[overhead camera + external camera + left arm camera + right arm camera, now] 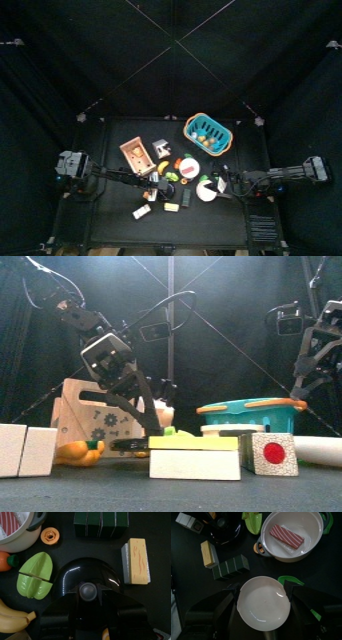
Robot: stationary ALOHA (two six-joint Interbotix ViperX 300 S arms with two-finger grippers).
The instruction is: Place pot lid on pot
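Your lid is the glossy black domed pot lid with a small round grey knob at its crown, lying flat on the black table directly under the left gripper. From the left wrist view you cannot tell whether that gripper is open or closed, because black tool sits over black lid. Judge the lid as a light, rigid shell; its shine suggests smooth, slippery plastic or enamel. The dome would likely slide out of a pinch, so take it by the knob, squarely and from above.

The empty white round pan with a long handle lies right beneath the right gripper. That gripper has not closed on it. It looks thin-walled, stiff and light, so it may skate if you nudge it with the lid.

A white pot holds a red-and-white striped slab and sits just beside the lid. Close around the lid are a matte green split fruit, a wood-grained rectangular block, an orange ridged disc and a dark green segmented block; lift straight up to clear them
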